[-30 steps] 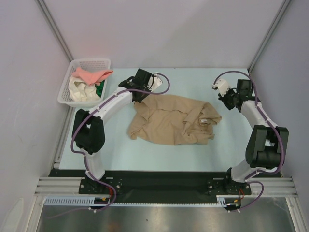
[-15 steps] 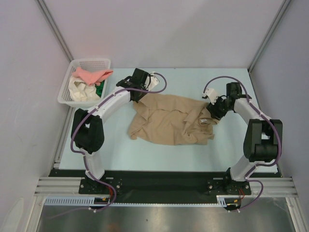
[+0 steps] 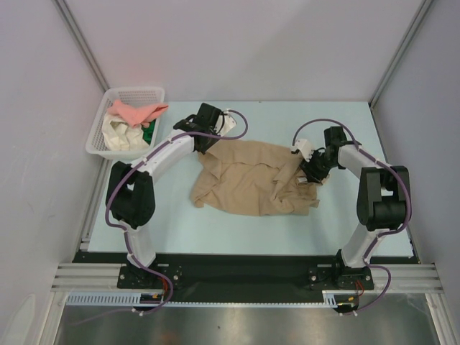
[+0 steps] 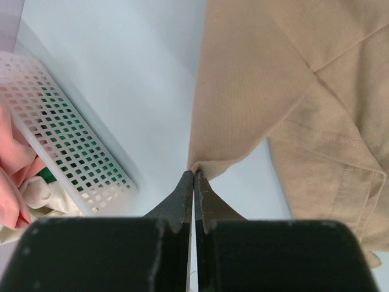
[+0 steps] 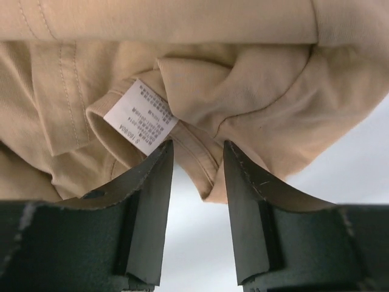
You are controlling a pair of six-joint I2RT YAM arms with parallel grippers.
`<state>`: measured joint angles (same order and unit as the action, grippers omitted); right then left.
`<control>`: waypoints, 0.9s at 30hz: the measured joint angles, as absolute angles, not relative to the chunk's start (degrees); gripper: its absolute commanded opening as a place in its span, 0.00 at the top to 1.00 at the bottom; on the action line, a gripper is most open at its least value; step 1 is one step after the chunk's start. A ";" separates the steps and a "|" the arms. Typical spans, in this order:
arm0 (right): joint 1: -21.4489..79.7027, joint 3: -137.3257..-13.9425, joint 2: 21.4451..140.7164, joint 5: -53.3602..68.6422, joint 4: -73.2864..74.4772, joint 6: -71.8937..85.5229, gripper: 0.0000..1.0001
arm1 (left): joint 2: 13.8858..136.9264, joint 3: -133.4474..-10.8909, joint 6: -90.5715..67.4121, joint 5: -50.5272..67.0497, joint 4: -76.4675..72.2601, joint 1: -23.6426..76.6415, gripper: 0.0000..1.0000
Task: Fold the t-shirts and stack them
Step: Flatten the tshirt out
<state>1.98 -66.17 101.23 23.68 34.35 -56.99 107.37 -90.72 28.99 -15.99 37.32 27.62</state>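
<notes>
A large tan t-shirt (image 3: 255, 180) lies crumpled in the middle of the table. My left gripper (image 4: 194, 173) is shut on the shirt's far left corner (image 4: 203, 164), at the shirt's upper left in the top view (image 3: 208, 140). My right gripper (image 5: 197, 149) is open at the shirt's right edge (image 3: 314, 171). Its fingers straddle a fold of the collar hem (image 5: 206, 170) beside a white care label (image 5: 140, 115). Salmon-pink (image 3: 136, 111), cream-white (image 3: 118, 133) and green (image 3: 149, 133) shirts lie in the basket.
A white plastic mesh basket (image 3: 102, 123) stands at the far left of the table and also shows in the left wrist view (image 4: 67, 146). Grey walls with metal posts close in the table on three sides.
My right gripper has moved left and down from the far right onto the tan shirt's right edge. My left gripper has stayed at the shirt's far left corner.
</notes>
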 measured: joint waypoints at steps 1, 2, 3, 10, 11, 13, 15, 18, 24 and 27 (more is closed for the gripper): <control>2.15 -66.17 101.32 23.59 34.11 -56.84 0.60 | 107.37 -90.72 28.99 -16.01 37.32 27.62 1.00; 2.26 -66.17 101.36 23.53 33.80 -56.62 0.60 | 107.37 -90.72 28.99 -16.05 37.32 27.62 1.00; 2.26 -66.17 101.41 23.38 33.47 -56.49 0.62 | 107.37 -90.72 28.99 -16.14 37.32 27.59 0.99; 2.26 -66.17 101.47 22.24 30.50 -55.09 0.82 | 107.39 -90.74 28.99 -16.19 37.34 27.62 1.00; 2.26 -66.17 101.45 22.02 30.20 -54.96 0.83 | 107.39 -90.74 28.99 -16.19 37.34 27.62 1.00; 2.26 -66.17 101.47 21.67 29.67 -54.54 0.84 | 107.55 -90.76 28.99 -16.16 37.34 27.62 0.99; 2.26 -66.17 101.45 21.41 29.36 -54.22 0.85 | 107.68 -90.76 28.97 -16.16 37.36 27.62 1.00; 2.26 -66.17 101.47 21.37 29.08 -53.91 0.78 | 107.70 -90.83 28.97 -16.16 37.39 27.62 1.00; 2.31 -66.17 101.47 21.37 29.12 -53.63 0.75 | 107.70 -90.87 28.97 -16.16 37.36 27.62 1.00; 2.37 -66.17 101.67 21.32 29.30 -53.60 0.74 | 107.70 -90.87 28.97 -16.16 37.39 27.62 1.00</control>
